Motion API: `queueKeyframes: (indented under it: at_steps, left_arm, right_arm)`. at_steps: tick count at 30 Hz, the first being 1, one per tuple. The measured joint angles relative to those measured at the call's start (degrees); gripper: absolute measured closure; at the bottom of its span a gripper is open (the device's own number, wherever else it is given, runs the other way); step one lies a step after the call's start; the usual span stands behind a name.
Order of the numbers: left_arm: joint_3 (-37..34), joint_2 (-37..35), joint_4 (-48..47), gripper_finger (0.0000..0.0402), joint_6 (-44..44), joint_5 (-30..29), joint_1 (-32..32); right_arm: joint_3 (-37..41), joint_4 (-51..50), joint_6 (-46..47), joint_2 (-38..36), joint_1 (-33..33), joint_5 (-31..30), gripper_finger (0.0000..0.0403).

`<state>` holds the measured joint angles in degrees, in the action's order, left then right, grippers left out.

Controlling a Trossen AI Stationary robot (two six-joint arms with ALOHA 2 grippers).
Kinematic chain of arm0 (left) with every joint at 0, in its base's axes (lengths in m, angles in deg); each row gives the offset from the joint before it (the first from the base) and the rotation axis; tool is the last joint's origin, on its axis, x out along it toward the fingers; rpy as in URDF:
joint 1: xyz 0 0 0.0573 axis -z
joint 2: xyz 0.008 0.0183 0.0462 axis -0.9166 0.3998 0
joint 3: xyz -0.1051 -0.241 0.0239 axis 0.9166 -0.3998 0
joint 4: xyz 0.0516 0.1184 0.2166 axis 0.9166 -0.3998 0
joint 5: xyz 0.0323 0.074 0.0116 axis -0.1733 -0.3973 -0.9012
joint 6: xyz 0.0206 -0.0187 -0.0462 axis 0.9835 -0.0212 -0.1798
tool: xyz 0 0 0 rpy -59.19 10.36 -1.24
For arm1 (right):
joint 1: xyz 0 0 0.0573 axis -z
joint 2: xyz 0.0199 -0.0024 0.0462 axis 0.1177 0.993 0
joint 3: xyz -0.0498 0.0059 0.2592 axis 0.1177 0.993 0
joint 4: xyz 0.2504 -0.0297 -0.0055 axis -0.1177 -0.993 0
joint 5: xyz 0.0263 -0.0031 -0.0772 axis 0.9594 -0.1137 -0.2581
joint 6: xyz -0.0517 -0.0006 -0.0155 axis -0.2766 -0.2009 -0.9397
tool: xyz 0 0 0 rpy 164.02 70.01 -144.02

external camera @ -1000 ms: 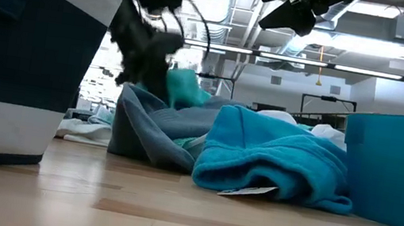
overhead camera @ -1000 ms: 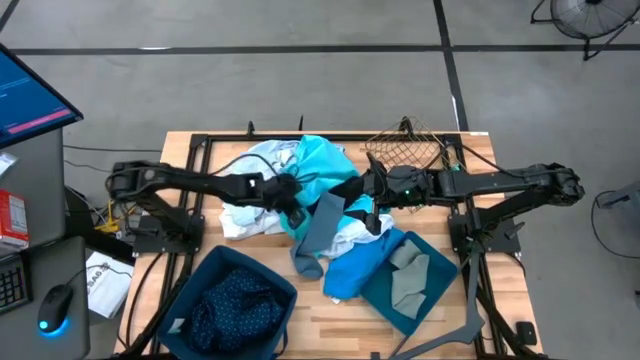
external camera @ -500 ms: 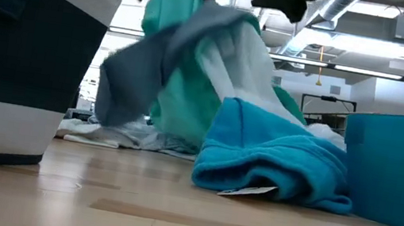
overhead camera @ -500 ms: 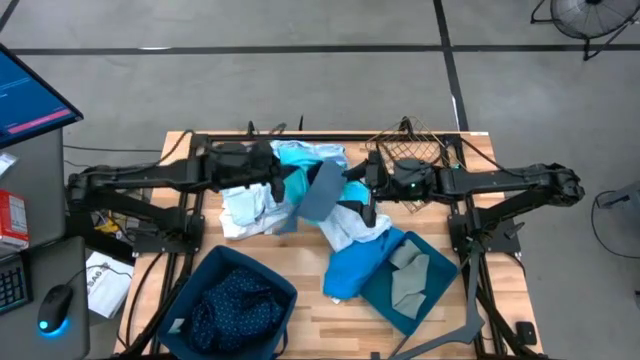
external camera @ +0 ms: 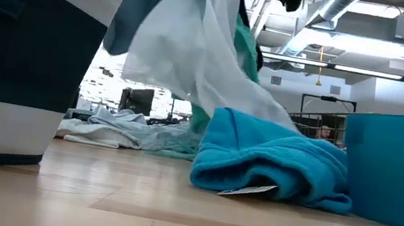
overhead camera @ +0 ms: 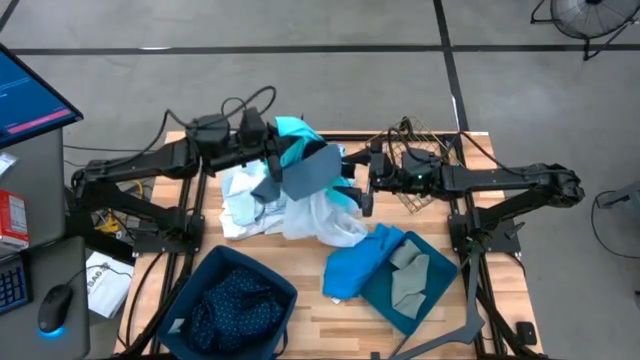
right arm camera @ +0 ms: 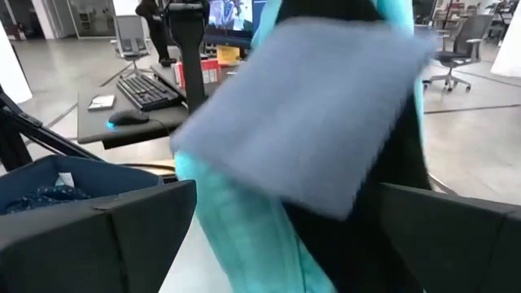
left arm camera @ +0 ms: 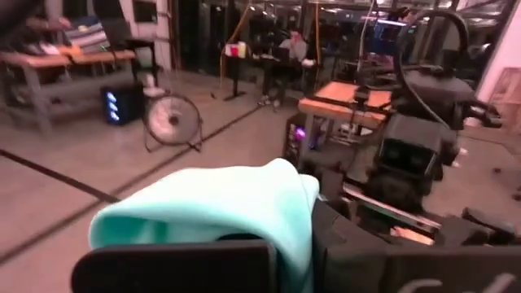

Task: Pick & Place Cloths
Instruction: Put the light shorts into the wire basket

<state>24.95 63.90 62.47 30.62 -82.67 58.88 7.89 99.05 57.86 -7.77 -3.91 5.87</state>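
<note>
My left gripper (overhead camera: 272, 158) is high over the table's far middle, shut on a turquoise cloth (overhead camera: 295, 135). A grey cloth (overhead camera: 305, 175) and a white cloth (overhead camera: 322, 215) hang with it, seen in the low view as a bundle (external camera: 196, 48). My right gripper (overhead camera: 352, 187) is open just right of that bundle, its fingers (right arm camera: 98, 236) wide apart, with the grey cloth (right arm camera: 309, 106) close in front. A bright blue cloth (overhead camera: 352, 268) lies on the table beside the right bin. A navy dotted cloth (overhead camera: 235, 305) fills the left bin. My left gripper pinches a fold of the turquoise cloth (left arm camera: 244, 195) between its two fingers, coming level from the table's left. The cloth is lifted; the grey and white cloths drape from it, the white one's lower end (overhead camera: 340, 235) reaching the pile. My right gripper: I cannot tell whether it touches the bundle.
A navy bin and a teal bin stand at the near side, left (overhead camera: 215, 265) and right (overhead camera: 440, 265), the right one holding a grey cloth (overhead camera: 405, 275). A wire-mesh basket (overhead camera: 415, 150) sits at the far right. White and pale cloths (overhead camera: 243, 205) lie on the table's left middle.
My left gripper has risen from the pile, keeping its hold. The turquoise cloth has come up with it, and the grey and white cloths have been lifted off the pile, now hanging. My right gripper has stayed open nearby.
</note>
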Motion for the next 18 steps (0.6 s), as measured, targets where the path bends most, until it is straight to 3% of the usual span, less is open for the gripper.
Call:
queueKeyframes:
  at_steps: [4,10,18]
  left_arm:
    - [1.43,0.22,-3.35,0.0401,4.50,-3.06,0.00]
    - [1.27,2.54,-6.89,0.0401,3.28,-3.04,0.21]
    - [1.30,6.12,-6.36,0.0401,2.99,-2.99,0.56]
  right_arm:
    - [-2.29,-0.82,-2.06,-0.03,-0.02,-0.02,0.0035]
    - [-4.00,-1.38,-5.60,0.08,0.45,-0.46,0.0035]
    - [-4.00,-9.79,-2.38,1.21,2.27,-0.68,0.0035]
